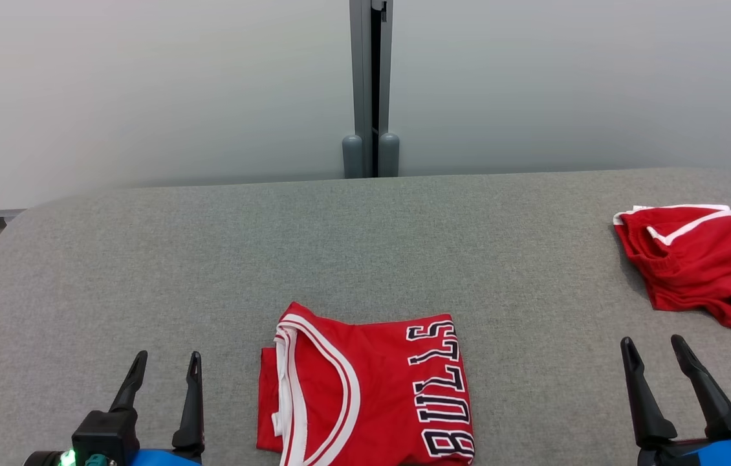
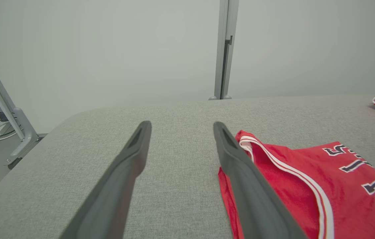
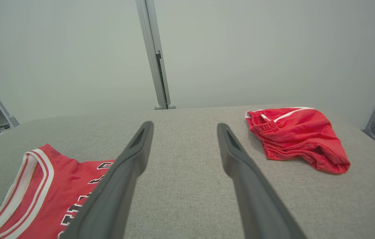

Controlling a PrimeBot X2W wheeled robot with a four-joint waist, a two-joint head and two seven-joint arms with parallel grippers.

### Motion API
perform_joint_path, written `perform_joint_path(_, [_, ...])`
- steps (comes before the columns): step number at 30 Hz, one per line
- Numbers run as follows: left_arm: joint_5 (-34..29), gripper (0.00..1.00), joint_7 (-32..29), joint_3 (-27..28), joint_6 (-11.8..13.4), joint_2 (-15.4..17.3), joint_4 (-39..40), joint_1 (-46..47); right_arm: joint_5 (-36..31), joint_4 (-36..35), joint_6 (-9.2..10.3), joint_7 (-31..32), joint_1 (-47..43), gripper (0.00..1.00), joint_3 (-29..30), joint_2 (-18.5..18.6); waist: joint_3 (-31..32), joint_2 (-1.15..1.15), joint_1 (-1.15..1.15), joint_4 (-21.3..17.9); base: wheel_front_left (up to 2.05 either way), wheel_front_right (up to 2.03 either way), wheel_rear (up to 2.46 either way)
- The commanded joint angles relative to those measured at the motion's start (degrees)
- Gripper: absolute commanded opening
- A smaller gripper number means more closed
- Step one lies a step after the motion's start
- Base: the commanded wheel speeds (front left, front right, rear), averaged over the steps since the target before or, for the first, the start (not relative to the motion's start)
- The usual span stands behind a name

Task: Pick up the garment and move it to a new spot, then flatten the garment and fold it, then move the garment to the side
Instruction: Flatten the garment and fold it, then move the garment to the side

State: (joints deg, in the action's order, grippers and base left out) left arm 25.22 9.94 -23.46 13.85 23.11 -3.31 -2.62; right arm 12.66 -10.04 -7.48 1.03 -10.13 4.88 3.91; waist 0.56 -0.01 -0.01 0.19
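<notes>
Both sets of my long, dark, tapered fingers stand apart and hold nothing, my left gripper (image 1: 168, 356) and my right gripper (image 1: 651, 340) poised over the grey woven tabletop (image 1: 365, 246). Between them lies the folded red jersey (image 1: 372, 388), smooth and faintly shiny, with white-striped trim and dark block letters, nearer my left gripper. Crumpled red shorts (image 1: 695, 265) with white piping lie apart, beyond my right gripper.

A grey fabric-covered surface (image 1: 145, 259) spans the frame; a folded red jersey (image 1: 372, 388) lies at lower centre; crumpled red shorts (image 1: 695, 265) lie at the right edge, well apart.
</notes>
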Motion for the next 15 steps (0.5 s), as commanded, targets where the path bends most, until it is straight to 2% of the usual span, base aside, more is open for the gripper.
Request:
perform_joint_path(1, [0.4,1.00,0.1,-0.2,-0.5,0.5,-0.1,-0.6,-0.4,-0.4,-0.03,0.3,-1.2,1.00,0.1,-0.2,0.3,0.01,0.01,0.0,0.00,0.00,0.00])
perform_joint_path(5, [0.8,1.00,0.5,0.2,-1.2,1.3,-0.5,-0.7,-0.6,-0.9,-0.03,0.7,-1.9,1.00,0.2,-0.3,0.8,0.01,0.01,0.0,0.00,0.00,0.00])
perform_joint_path(15, [1.3,1.00,1.0,0.6,-0.6,1.5,-0.6,-1.3,-0.6,-1.8,-0.02,1.5,-2.7,1.00,0.3,-0.5,1.2,0.01,0.01,-0.2,0.00,0.00,0.00])
